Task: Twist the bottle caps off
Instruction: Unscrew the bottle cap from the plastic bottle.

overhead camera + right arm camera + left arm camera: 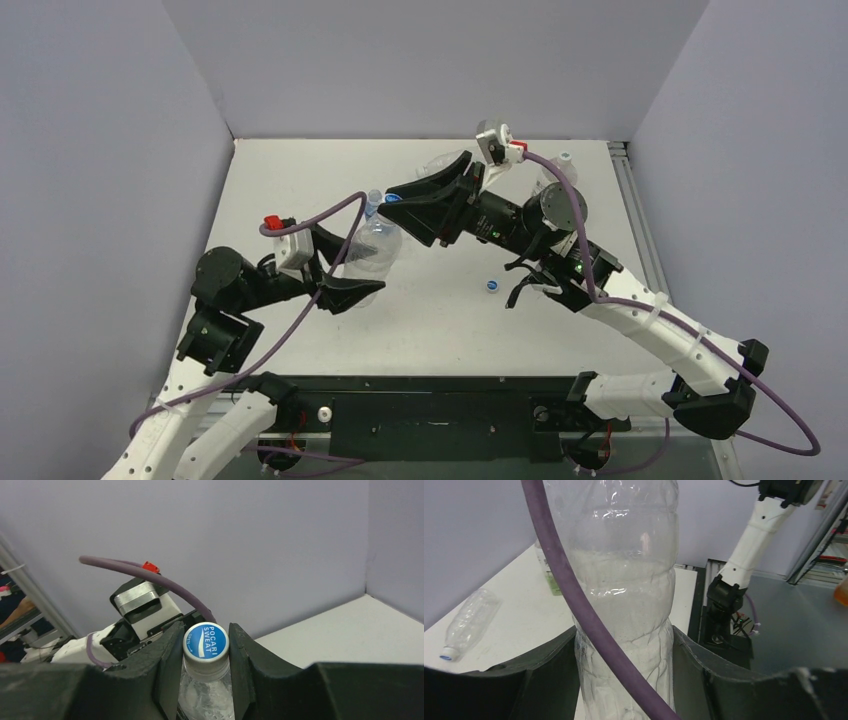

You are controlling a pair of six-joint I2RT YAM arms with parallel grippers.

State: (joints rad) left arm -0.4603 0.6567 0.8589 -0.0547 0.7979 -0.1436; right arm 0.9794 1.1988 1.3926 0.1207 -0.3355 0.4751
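Left of centre over the white table (440, 330): round blue plastic screw cap (206, 642), lettered POCARI SWEAT in white, seated on the neck of a small clear plastic bottle (624, 605). The bottle hangs clear of the table.

Cap pinched from both sides by the right gripper (205, 647). Black fingers (167, 655) pressed against the cap's rim, jaws closed on it.

Bottle body ribbed and unlabelled, clamped lower down by the left gripper (624, 660). One black finger against each flank, jaws closed on the bottle. Thick purple cable (569, 590) slanting across the bottle's front in the left wrist view.

Further out:
- Loose small blue cap (491, 285) lying flat on the table to the right of the held bottle, touching no bottle, just beside the right arm's wrist.
- Second plain clear bottle (469, 620) lying on its side near the far wall, fitted blue cap (446, 655) at its near end.
- Bottle with green on its label (551, 577) close to the wall, largely hidden behind the held bottle and the cable.
- Small white cap (567, 157) atop a bottle at the far right of the table, mostly hidden behind the right arm. Cannot tell whether this is the green-labelled one.
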